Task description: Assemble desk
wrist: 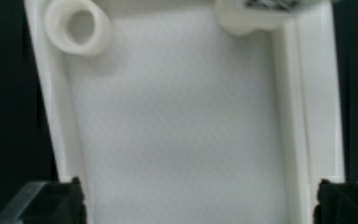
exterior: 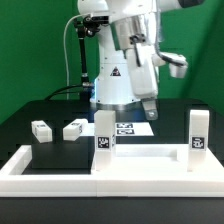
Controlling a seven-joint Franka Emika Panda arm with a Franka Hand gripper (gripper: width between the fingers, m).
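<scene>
End effector (wrist: 194, 206) wide — fingertips (wrist: 53, 200) half-cropped

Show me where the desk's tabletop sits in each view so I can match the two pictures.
Exterior view: the tabletop lies low in the foreground, toward the exterior view's right, with two upright legs on it.
Wrist view: the tabletop fills most of the picture, raised rims along both long sides.
Shared landmark: the open gripper.
</scene>
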